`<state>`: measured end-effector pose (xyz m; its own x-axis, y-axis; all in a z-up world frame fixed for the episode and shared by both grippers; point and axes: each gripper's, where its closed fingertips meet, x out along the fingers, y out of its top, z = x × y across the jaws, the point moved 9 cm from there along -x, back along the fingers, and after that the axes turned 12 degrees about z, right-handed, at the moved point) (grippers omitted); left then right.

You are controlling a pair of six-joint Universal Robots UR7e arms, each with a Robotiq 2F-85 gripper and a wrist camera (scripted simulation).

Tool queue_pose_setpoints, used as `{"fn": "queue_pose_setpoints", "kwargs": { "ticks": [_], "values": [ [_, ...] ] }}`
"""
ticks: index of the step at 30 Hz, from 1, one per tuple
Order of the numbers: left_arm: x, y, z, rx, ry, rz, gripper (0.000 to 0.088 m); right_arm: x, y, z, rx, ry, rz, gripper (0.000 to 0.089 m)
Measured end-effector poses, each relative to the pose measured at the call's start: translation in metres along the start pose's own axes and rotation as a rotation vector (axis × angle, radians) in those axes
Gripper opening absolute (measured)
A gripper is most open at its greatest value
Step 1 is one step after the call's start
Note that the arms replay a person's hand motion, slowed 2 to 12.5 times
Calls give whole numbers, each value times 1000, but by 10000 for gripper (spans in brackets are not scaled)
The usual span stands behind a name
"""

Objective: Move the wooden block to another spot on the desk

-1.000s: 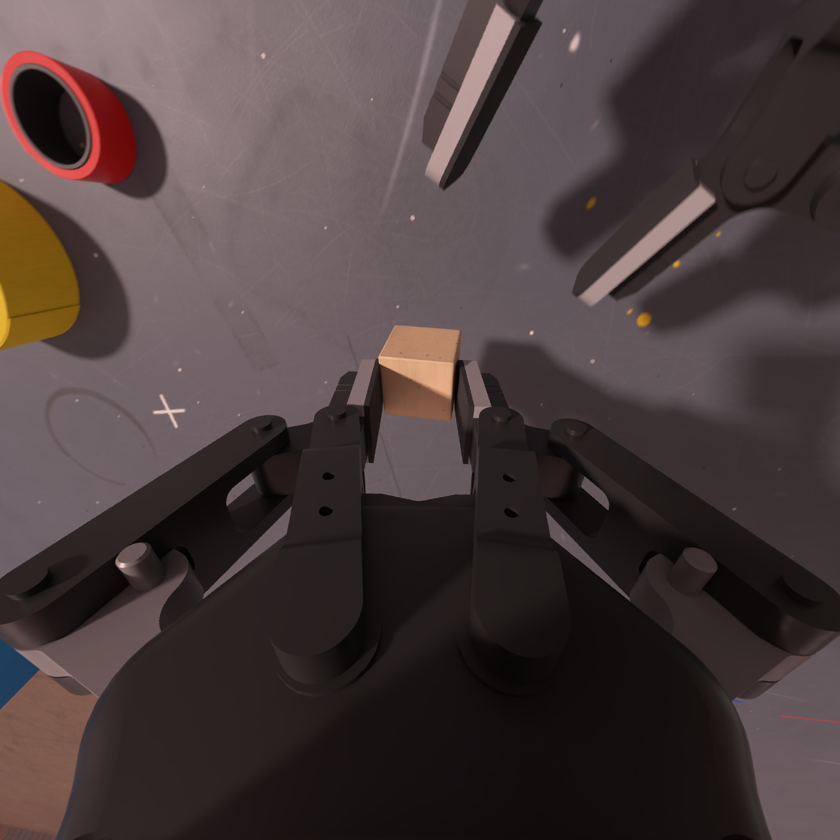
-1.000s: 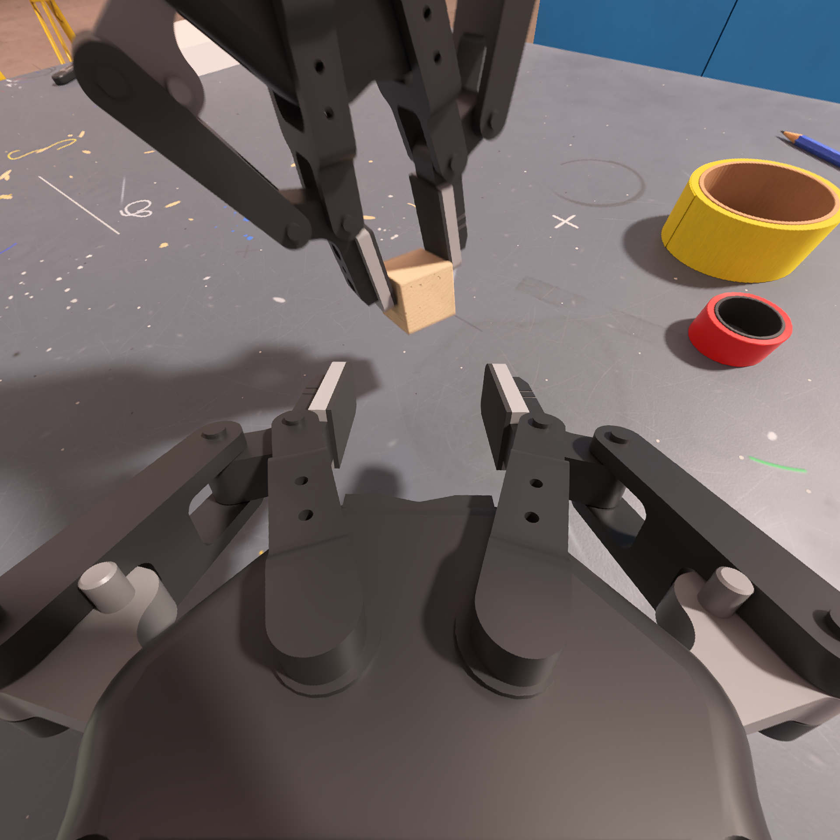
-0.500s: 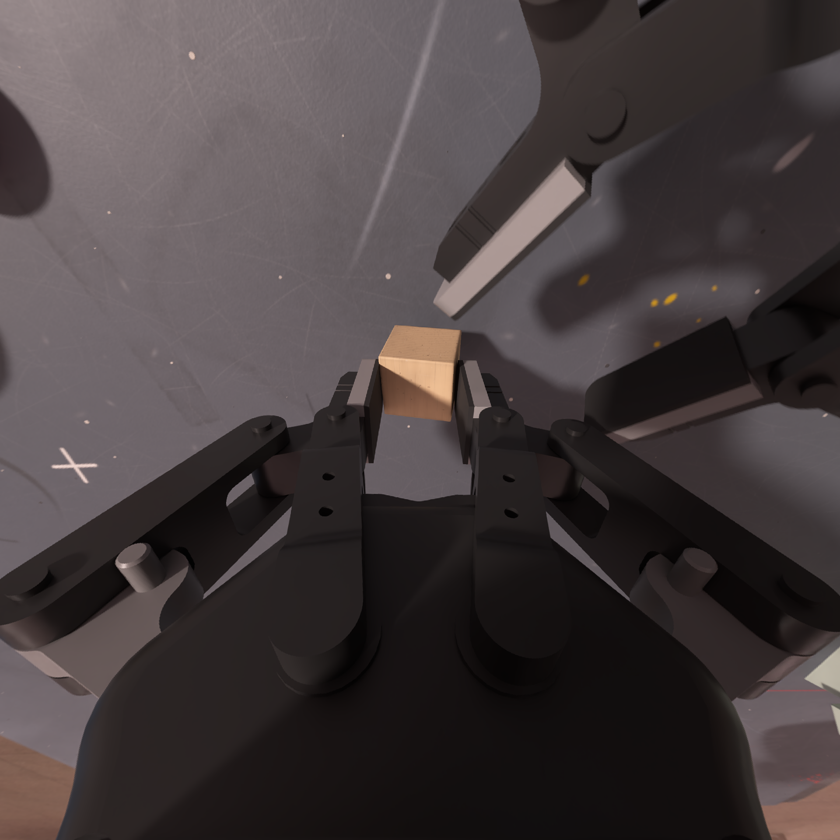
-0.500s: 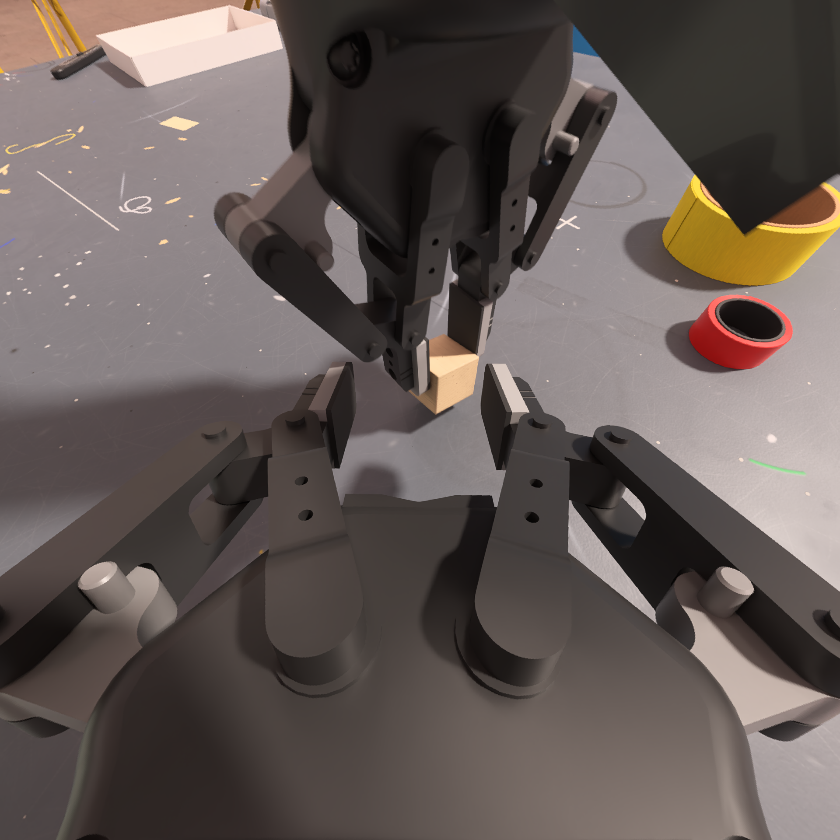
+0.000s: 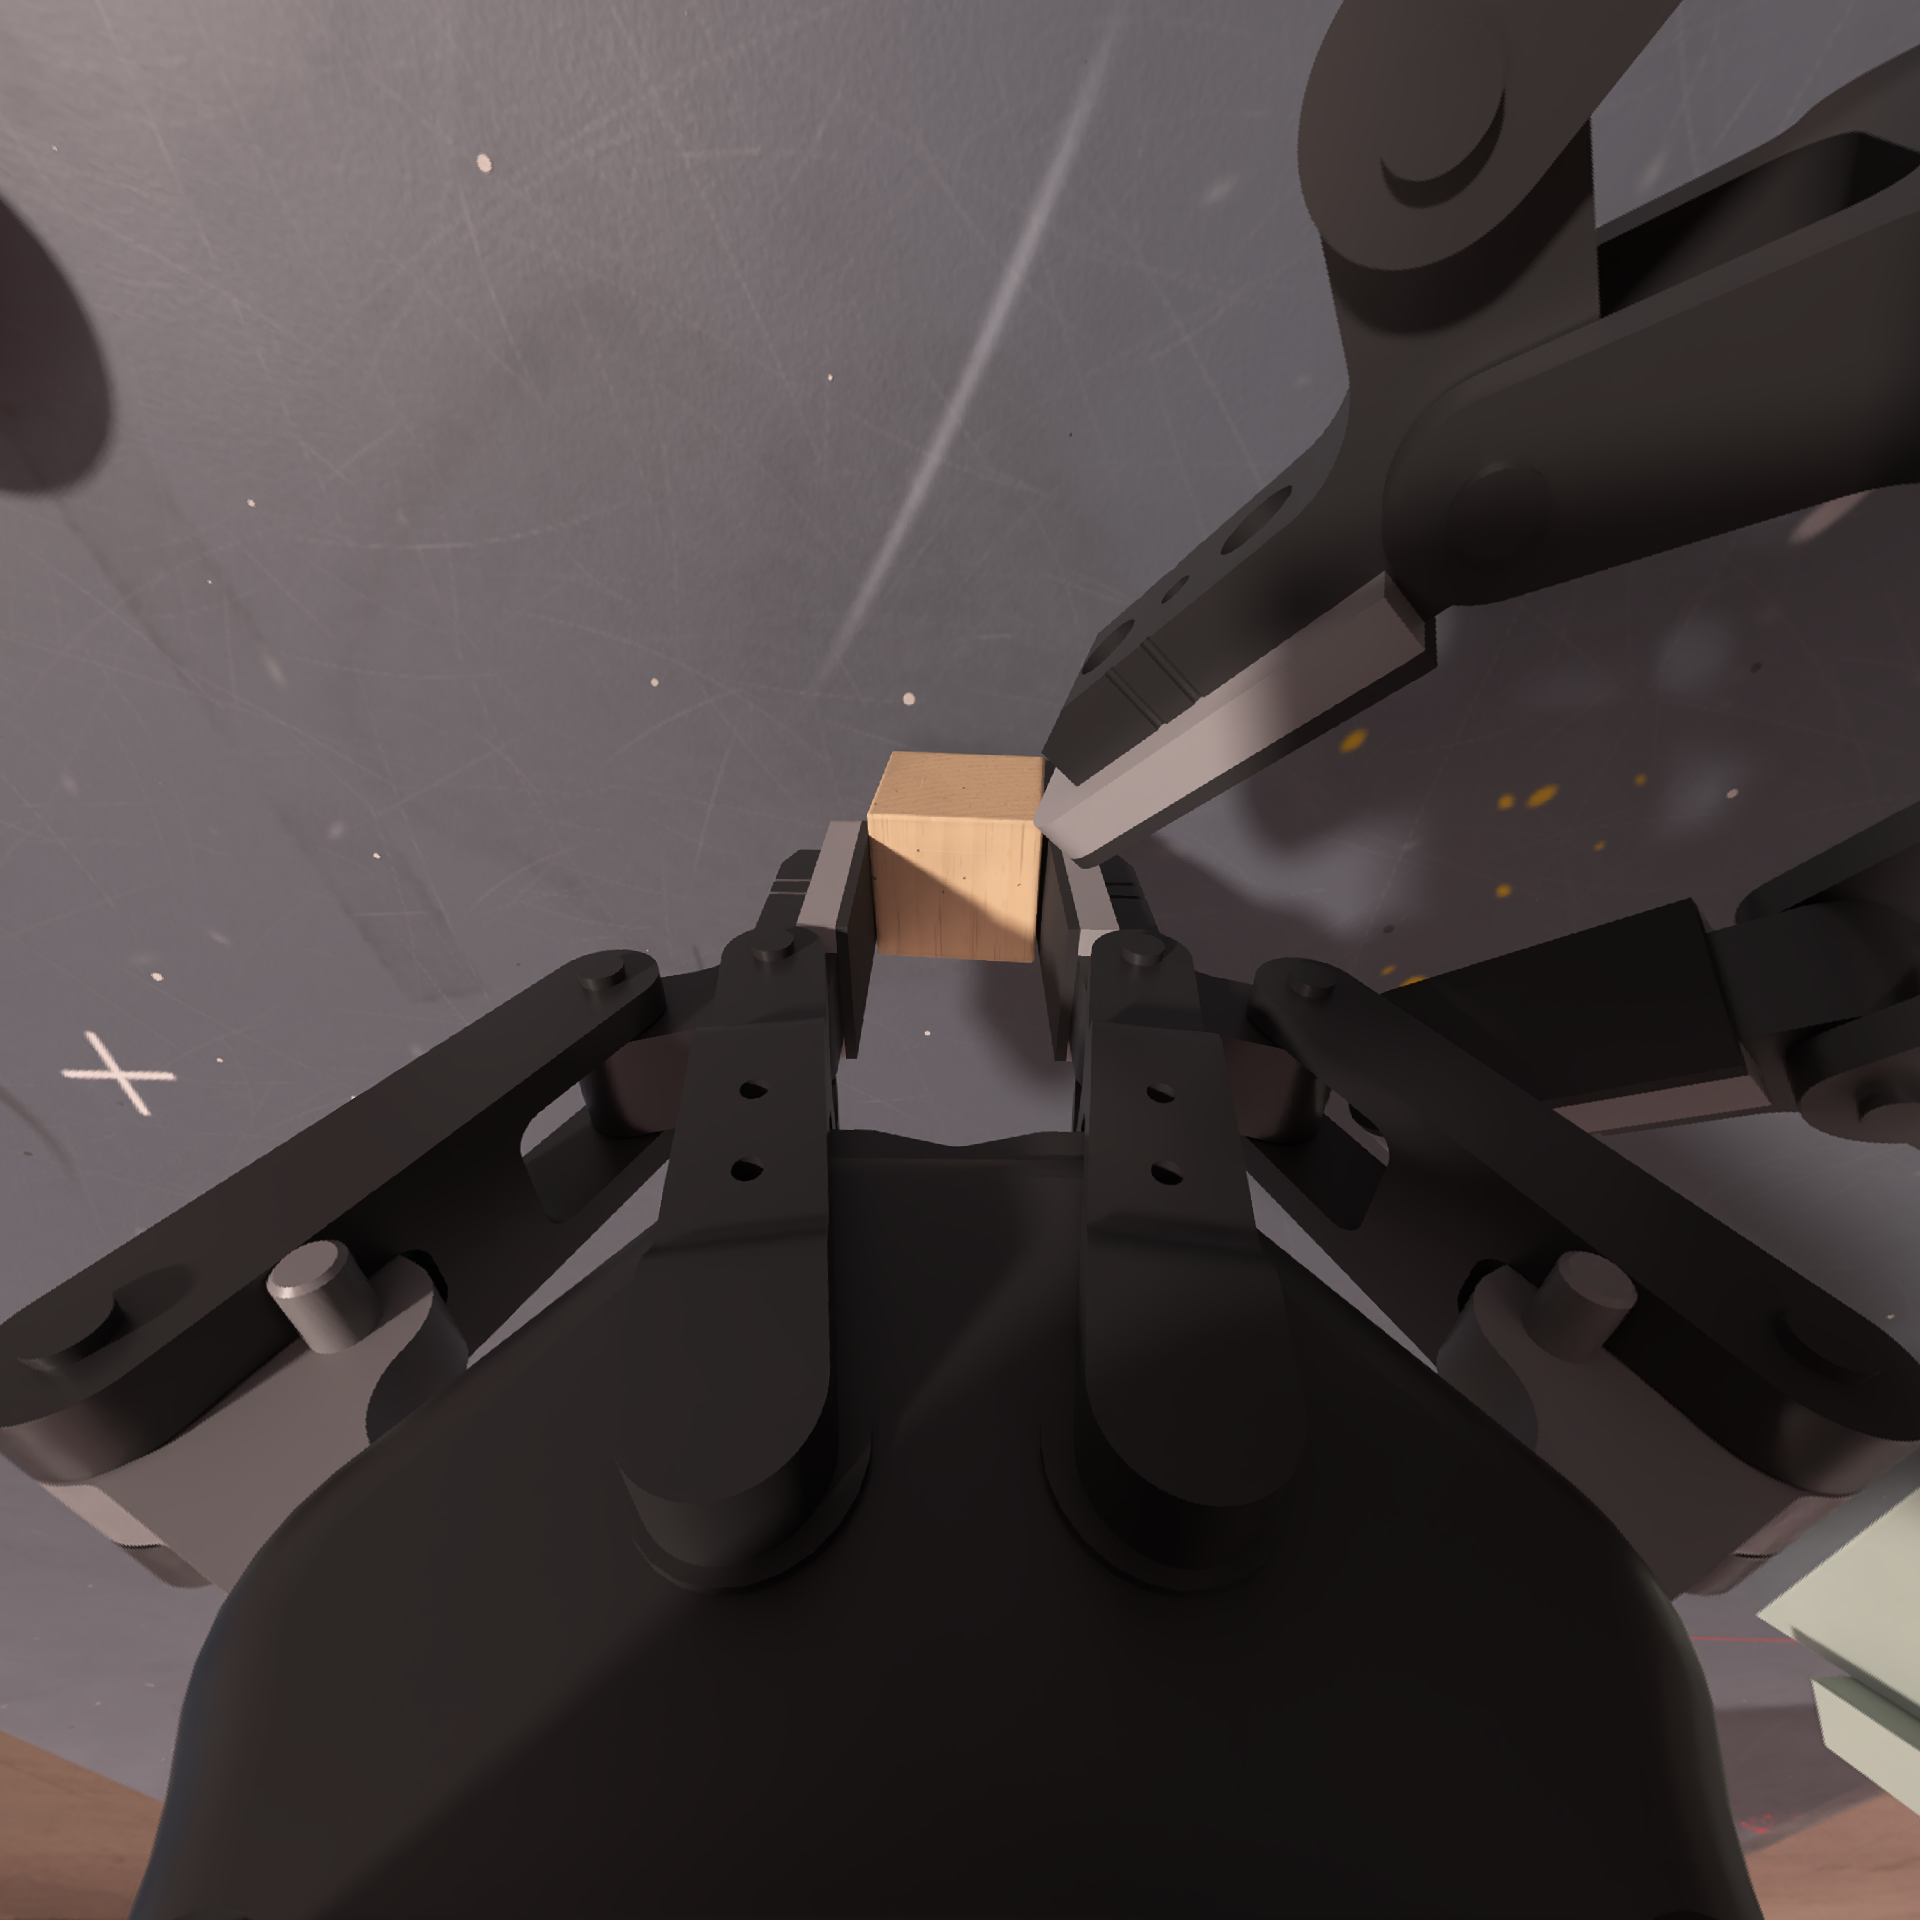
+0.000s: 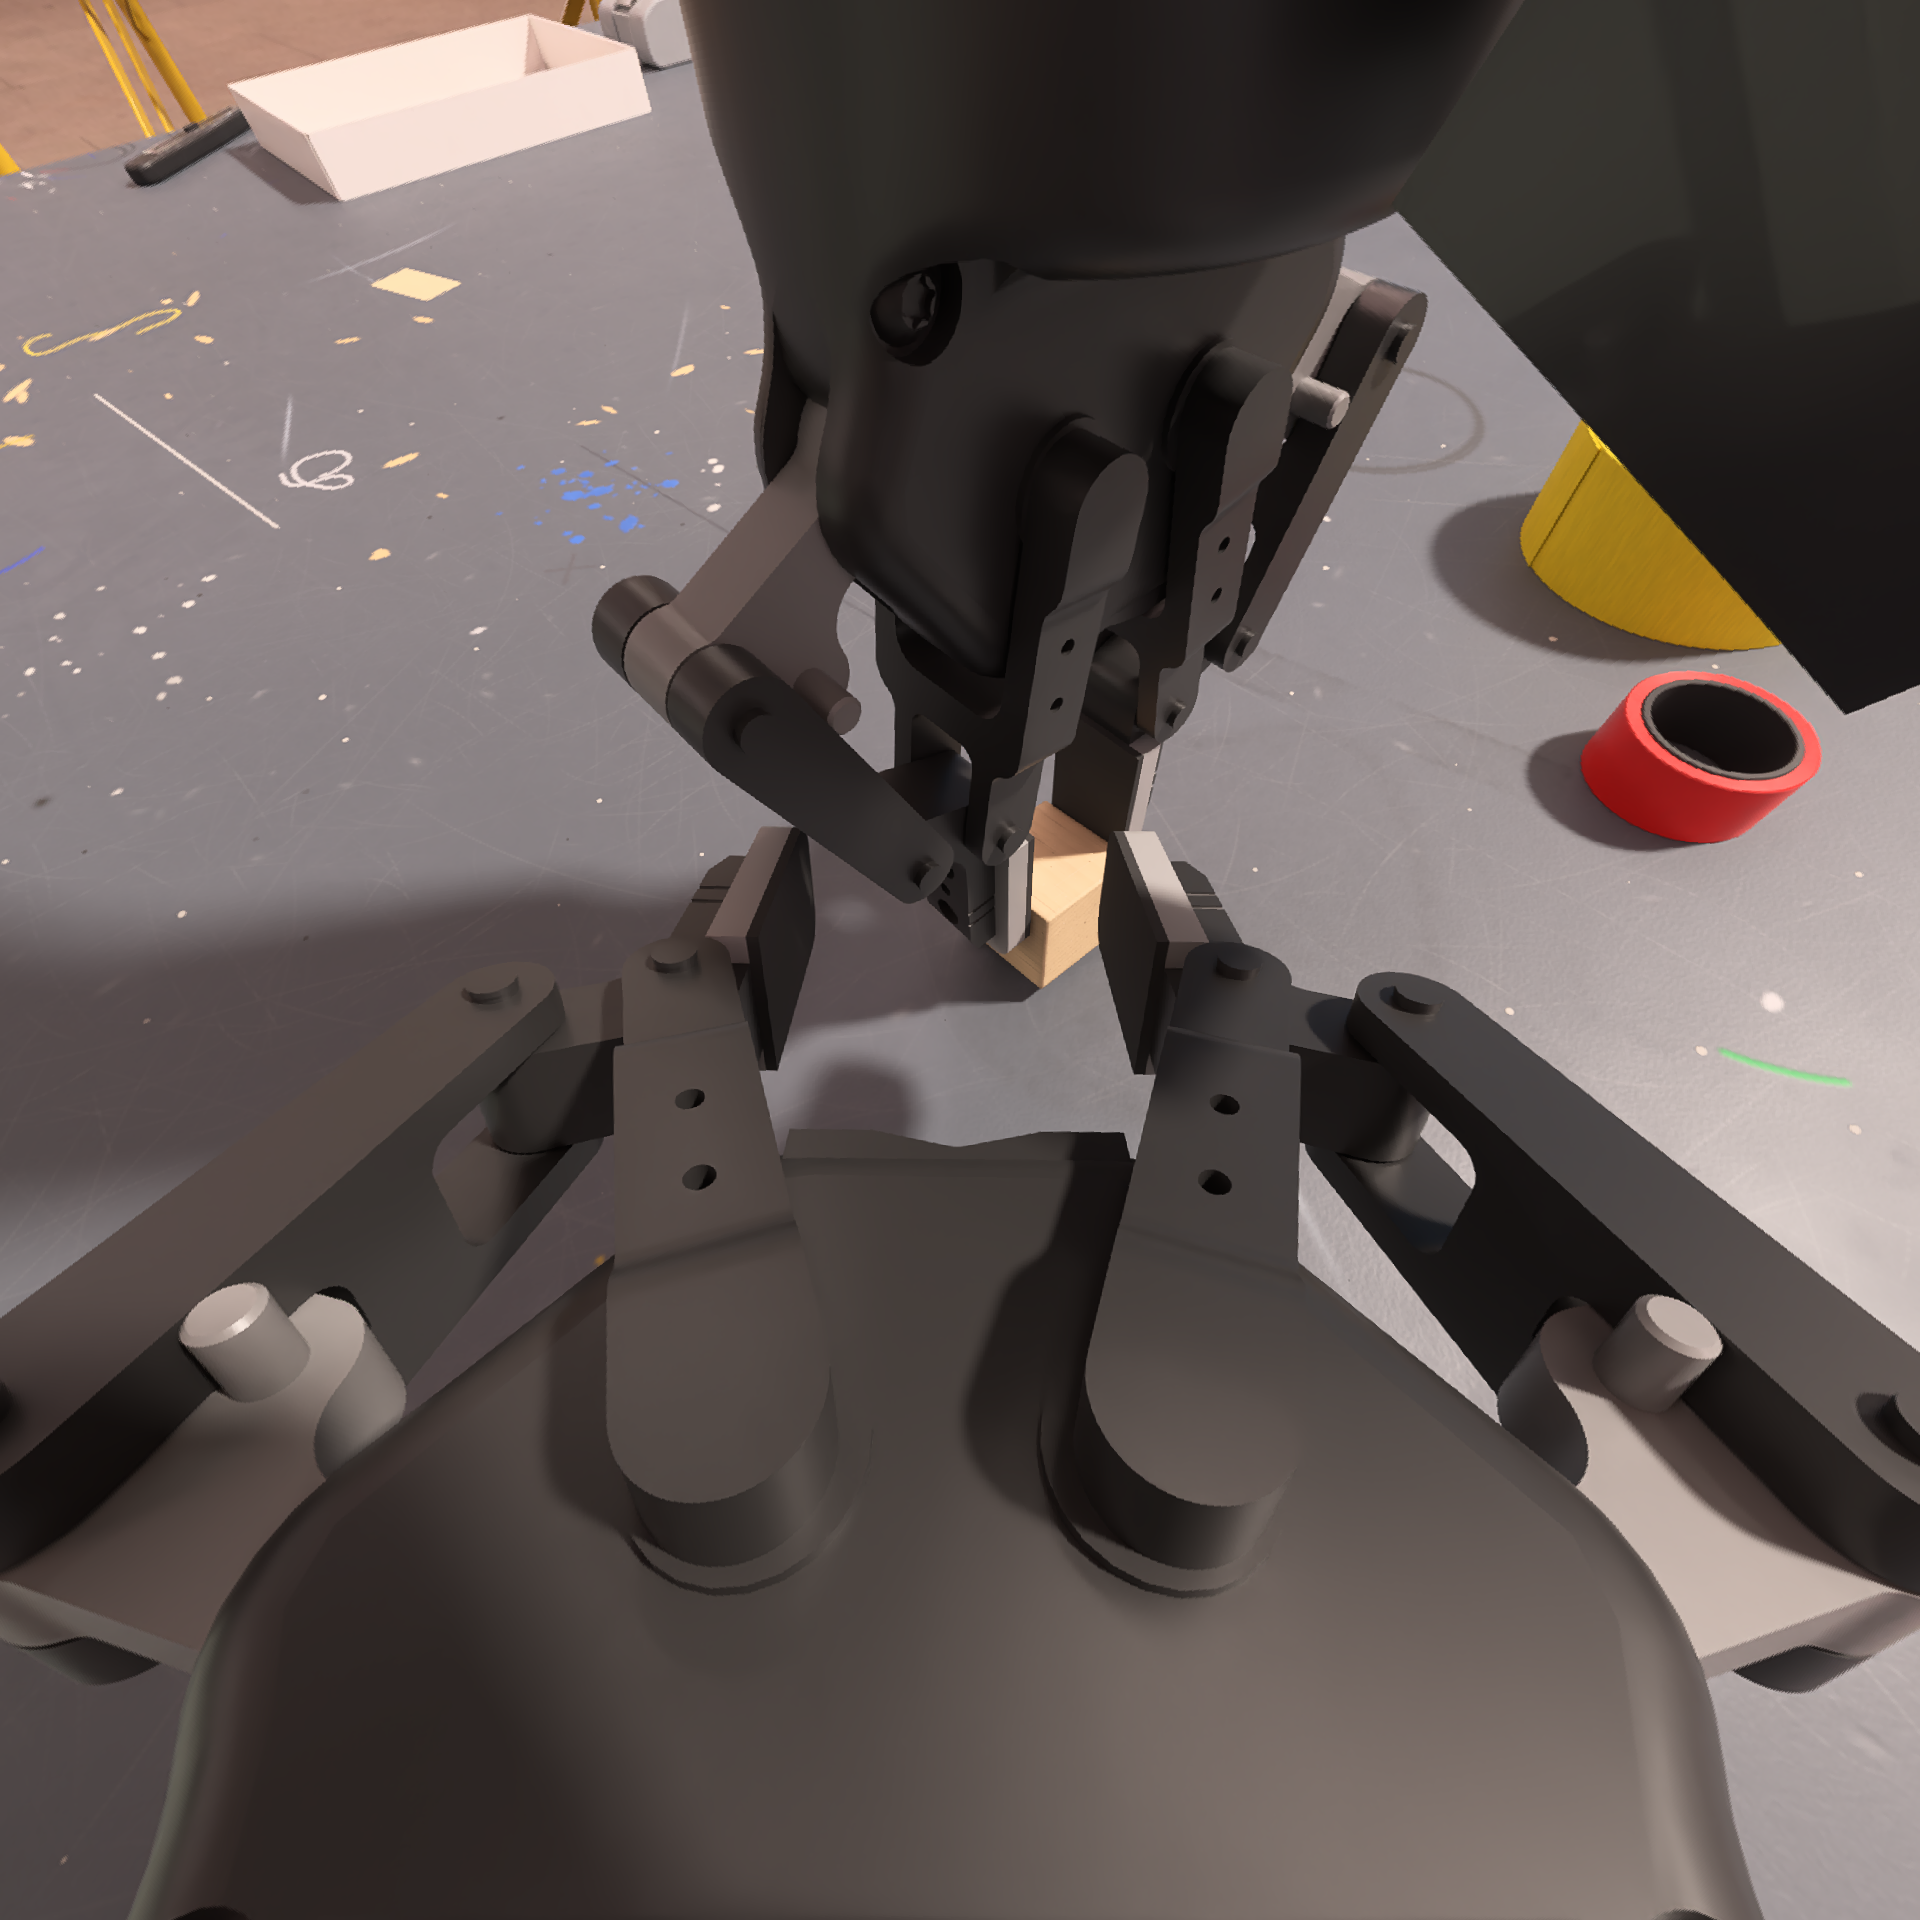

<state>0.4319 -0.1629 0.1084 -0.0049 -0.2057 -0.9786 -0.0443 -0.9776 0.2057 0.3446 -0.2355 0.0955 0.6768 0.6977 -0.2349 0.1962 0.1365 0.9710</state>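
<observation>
The wooden block is a small pale cube. My left gripper is shut on it and holds it just over the grey desk. In the right wrist view the left gripper comes down from above with the block in its fingers. My right gripper is open, and the block sits between its fingers, closer to the right-hand one. In the left wrist view one right-gripper fingertip is at the block's upper right corner.
A red tape roll and a larger yellow roll stand on the desk to the right. A white tray and a dark tool are at the far left edge. A chalk cross marks the desk.
My left gripper has carried the block toward my right gripper, from ahead of its fingers to between them. My right gripper has stayed open and still.
</observation>
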Motion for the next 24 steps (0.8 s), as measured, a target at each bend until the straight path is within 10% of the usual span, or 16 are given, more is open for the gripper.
{"fn": "queue_pose_setpoints", "kwargs": {
  "ticks": [6, 12, 24],
  "values": [
    [-4, 1, 2, -16, -8, 41, 293, 0, 0, 0, 1, 1, 0, 499],
    [-24, -6, 3, -47, -16, 127, 493, 0, 0, 0, 1, 1, 0, 496],
    [-99, -66, -3, -245, 117, 467, 534, 0, 0, 0, 2, 3, -1, 499]
  ]
}}
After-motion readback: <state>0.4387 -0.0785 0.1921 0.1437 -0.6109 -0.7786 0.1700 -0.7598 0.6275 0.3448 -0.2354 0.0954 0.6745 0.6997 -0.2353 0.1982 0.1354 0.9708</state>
